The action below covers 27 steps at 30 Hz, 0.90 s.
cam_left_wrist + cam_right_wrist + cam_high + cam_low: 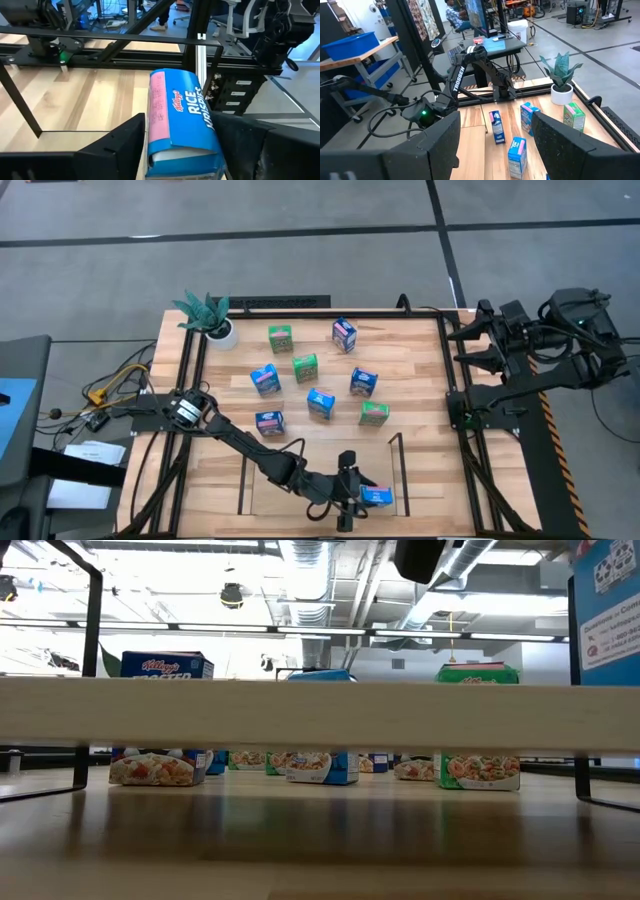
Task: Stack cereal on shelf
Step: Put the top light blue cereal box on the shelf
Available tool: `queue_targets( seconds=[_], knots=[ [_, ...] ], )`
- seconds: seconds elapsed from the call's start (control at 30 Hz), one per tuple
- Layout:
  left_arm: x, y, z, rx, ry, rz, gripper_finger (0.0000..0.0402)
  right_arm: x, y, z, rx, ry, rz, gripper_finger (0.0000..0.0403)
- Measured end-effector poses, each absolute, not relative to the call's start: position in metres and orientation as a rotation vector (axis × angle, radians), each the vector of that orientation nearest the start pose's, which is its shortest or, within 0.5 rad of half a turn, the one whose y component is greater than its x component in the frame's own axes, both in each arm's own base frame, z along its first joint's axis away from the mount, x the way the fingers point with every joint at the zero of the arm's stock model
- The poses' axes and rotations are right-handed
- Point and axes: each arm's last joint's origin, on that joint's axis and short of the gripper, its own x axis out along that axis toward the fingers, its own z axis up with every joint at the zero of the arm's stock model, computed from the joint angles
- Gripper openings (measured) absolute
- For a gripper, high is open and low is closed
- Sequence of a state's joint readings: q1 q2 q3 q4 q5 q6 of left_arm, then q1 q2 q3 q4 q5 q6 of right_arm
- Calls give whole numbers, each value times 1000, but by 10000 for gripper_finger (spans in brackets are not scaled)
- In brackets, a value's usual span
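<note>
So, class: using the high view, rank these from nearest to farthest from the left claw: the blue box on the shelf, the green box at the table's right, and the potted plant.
1. Blue box on the shelf: right beside the left claw.
2. Green box at the table's right: mid-table.
3. Potted plant: far-left corner.

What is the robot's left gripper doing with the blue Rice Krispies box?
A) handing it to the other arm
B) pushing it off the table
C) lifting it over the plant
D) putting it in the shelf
D: the left gripper sits around the blue Rice Krispies box inside the shelf at the near edge of the table, far from the plant and from the right gripper, which waits at the right side.
</note>
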<state>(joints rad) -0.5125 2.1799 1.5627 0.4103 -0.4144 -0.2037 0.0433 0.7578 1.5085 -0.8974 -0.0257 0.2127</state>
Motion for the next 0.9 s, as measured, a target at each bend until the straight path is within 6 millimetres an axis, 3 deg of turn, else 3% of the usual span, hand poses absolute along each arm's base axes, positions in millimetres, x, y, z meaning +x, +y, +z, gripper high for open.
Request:
queue_targets(
  seconds=[0.43, 0.9],
  knots=[
    [438, -233, 211, -107, 229, -145, 232, 61, 3, 478, 207, 195, 49, 270],
    [448, -213, 212, -142, 264, -247, 232, 61, 3, 477, 206, 203, 48, 270]
  ],
)
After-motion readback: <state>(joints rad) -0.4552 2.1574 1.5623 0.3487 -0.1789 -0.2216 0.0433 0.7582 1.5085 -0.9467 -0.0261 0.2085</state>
